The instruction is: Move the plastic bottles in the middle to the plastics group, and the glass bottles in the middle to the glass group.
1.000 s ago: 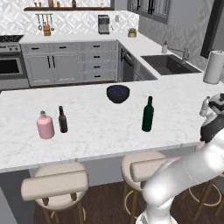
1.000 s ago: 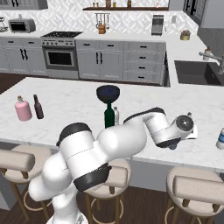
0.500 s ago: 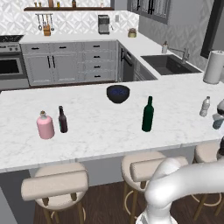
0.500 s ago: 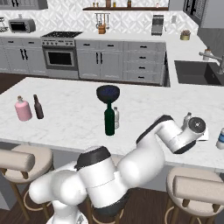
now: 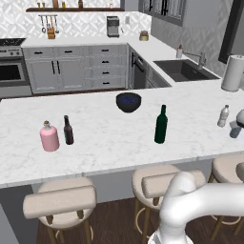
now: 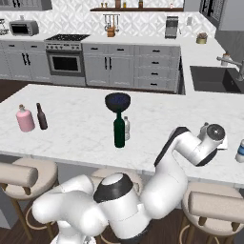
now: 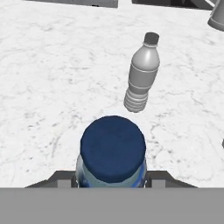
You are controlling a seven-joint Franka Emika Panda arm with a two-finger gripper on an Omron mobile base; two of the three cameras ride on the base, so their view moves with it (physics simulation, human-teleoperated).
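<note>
Blue plastic bottle [image 7: 113, 153], dark cap uppermost: clamped between the gripper [image 7: 112, 177] jaws, seen from directly above in the hand view, over the white marble counter [image 5: 105, 138]. Clear greyish plastic bottle [image 7: 141, 72]: upright on the marble just beyond it, not touching; stands near the counter's right end [image 5: 223, 116]. Tall green glass bottle [image 5: 161, 125]: upright mid-counter, near a dark bowl [image 5: 128, 102]. Pink flask [image 5: 49, 136] and slim brown bottle [image 5: 68, 130]: side by side toward the left end.

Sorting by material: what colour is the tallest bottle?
Dark green bottle, clearest in the left base view.
</note>
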